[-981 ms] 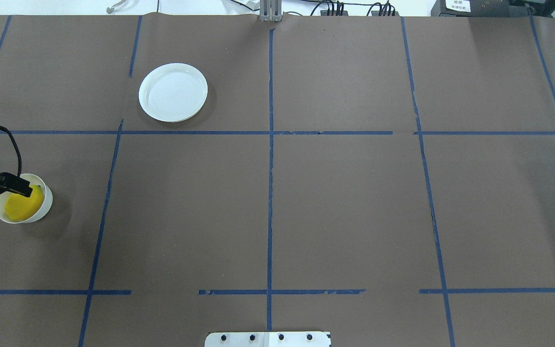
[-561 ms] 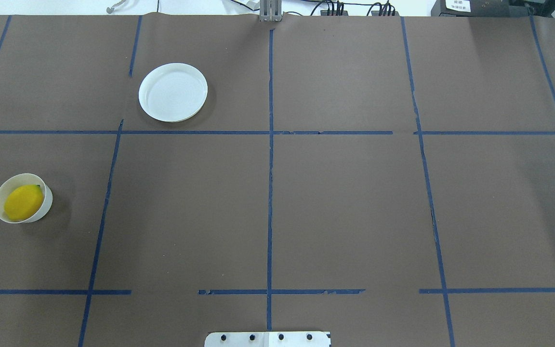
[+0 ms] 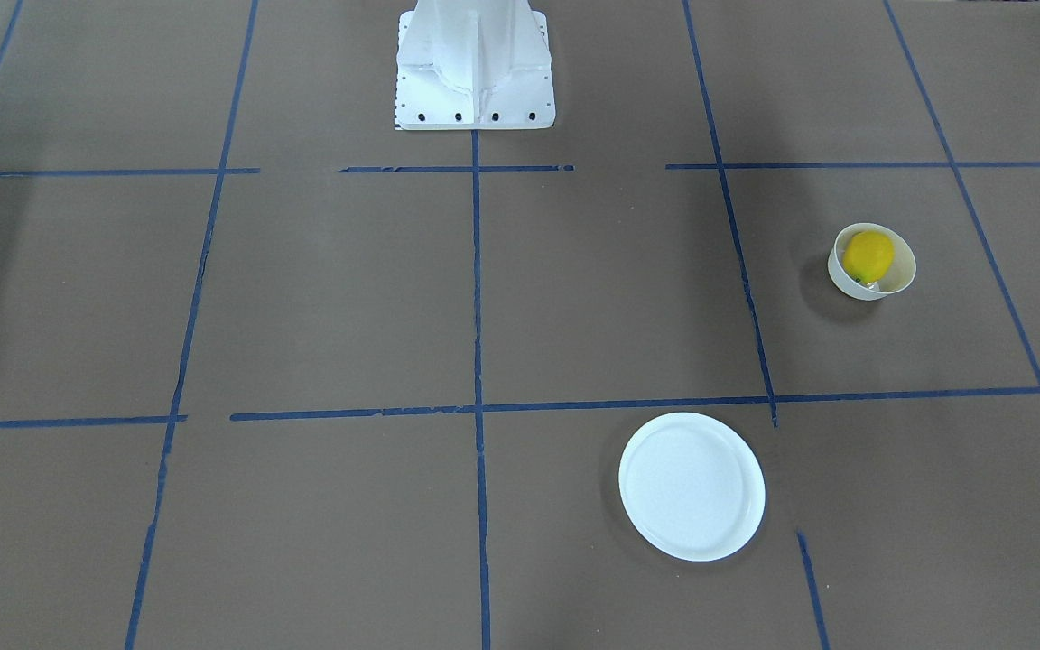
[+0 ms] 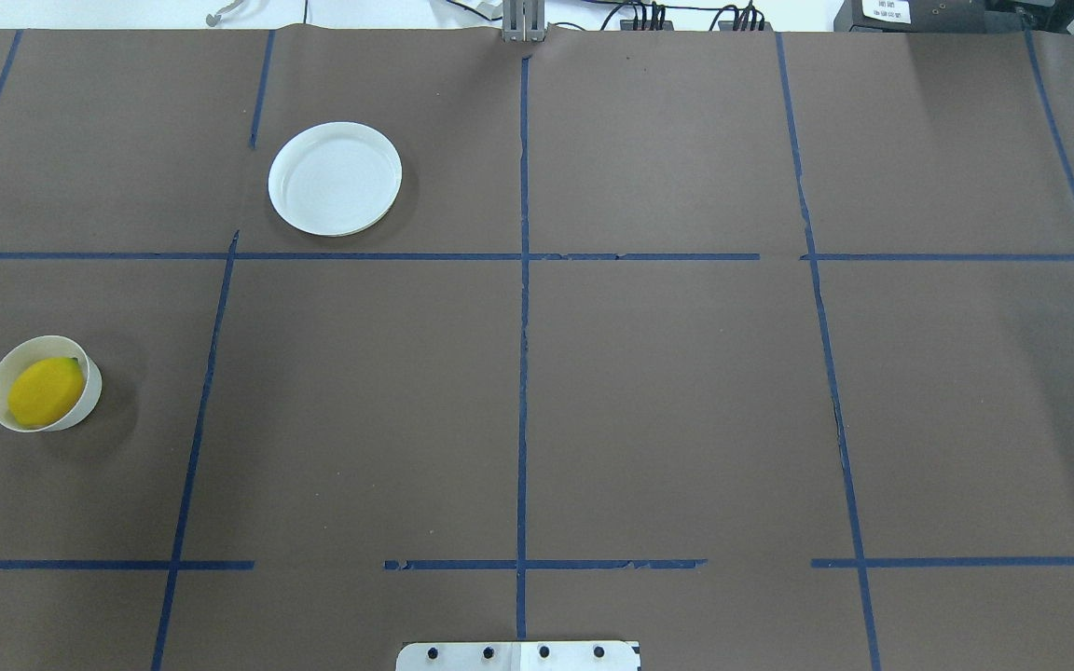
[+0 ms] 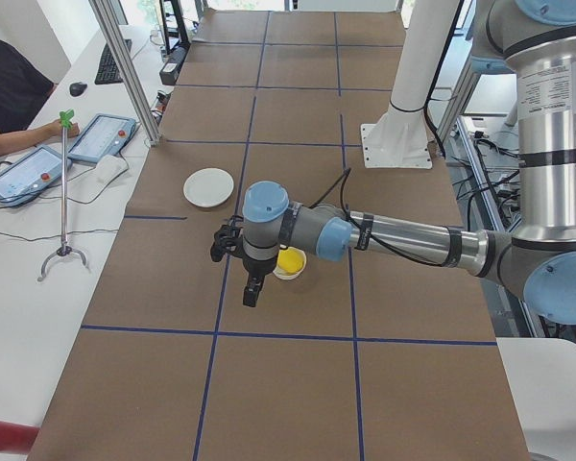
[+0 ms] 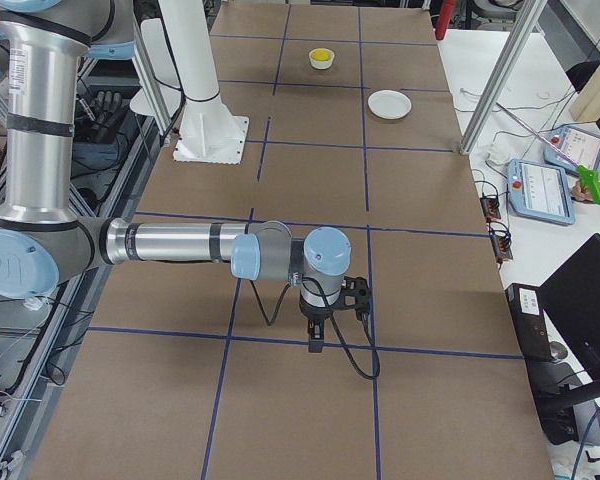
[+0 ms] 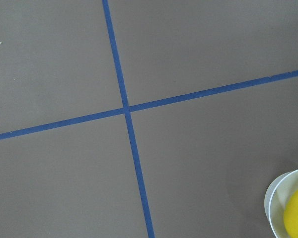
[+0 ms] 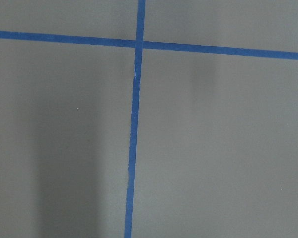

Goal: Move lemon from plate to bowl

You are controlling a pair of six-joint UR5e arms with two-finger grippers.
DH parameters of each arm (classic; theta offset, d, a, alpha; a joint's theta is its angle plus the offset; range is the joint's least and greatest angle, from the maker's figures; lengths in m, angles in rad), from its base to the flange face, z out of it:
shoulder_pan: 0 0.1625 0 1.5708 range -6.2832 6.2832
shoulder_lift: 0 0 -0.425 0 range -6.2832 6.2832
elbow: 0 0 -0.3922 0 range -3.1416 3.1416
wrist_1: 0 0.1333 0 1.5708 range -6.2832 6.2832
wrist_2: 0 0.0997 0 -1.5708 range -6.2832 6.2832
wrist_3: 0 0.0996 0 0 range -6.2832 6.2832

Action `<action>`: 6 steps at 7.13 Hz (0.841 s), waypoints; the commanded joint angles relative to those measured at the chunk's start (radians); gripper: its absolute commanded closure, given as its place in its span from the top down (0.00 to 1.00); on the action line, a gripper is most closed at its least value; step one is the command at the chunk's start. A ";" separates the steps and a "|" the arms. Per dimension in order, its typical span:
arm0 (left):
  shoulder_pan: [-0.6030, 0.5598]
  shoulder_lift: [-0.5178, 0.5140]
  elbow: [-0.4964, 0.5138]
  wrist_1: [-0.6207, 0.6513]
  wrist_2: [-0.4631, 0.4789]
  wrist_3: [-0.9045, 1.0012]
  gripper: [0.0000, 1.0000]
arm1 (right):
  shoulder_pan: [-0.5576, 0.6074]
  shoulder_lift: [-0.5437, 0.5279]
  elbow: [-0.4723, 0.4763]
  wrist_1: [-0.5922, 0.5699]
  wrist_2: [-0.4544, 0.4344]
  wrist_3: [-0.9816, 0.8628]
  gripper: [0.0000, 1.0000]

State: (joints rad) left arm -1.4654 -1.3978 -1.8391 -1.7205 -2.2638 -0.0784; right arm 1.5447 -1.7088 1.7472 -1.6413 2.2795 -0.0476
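Toward the left edge of the table (image 4: 593, 373), we log the lemon (image 4: 46, 391) resting inside the bowl (image 4: 90, 403), the plate (image 4: 335, 179) bare: transfer judged complete. Left claw (image 5: 252, 293), over the bowl a second ago, now hangs just beside it, pointing down, arm outstretched; fingers apart or together, we cannot tell.

One lemon (image 4: 46, 391), one plate (image 4: 335, 179), one bowl (image 4: 93, 395), two arms (image 5: 403, 235) (image 6: 170, 243).

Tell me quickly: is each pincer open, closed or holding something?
Left pincer: cannot be told; seen only from the side.
Right pincer: cannot be told; seen only from the side.
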 commanded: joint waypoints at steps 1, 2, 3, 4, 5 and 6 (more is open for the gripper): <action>-0.015 0.017 0.029 0.011 -0.006 0.005 1.00 | 0.000 0.000 0.000 0.000 0.000 0.000 1.00; -0.065 0.017 0.044 0.043 -0.010 0.006 1.00 | 0.000 0.000 0.000 0.000 0.000 0.000 1.00; -0.100 0.013 0.050 0.103 -0.016 0.081 1.00 | 0.000 0.000 0.000 0.000 0.000 0.000 1.00; -0.114 0.011 0.049 0.186 -0.075 0.170 1.00 | 0.000 0.000 0.000 0.000 0.000 0.000 1.00; -0.136 0.011 0.046 0.217 -0.112 0.173 1.00 | 0.000 0.000 0.000 0.000 0.000 0.000 1.00; -0.139 0.014 0.044 0.232 -0.112 0.174 1.00 | 0.000 0.000 0.000 0.000 0.000 0.000 1.00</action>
State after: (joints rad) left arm -1.5911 -1.3855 -1.7930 -1.5231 -2.3561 0.0803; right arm 1.5447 -1.7089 1.7472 -1.6414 2.2795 -0.0475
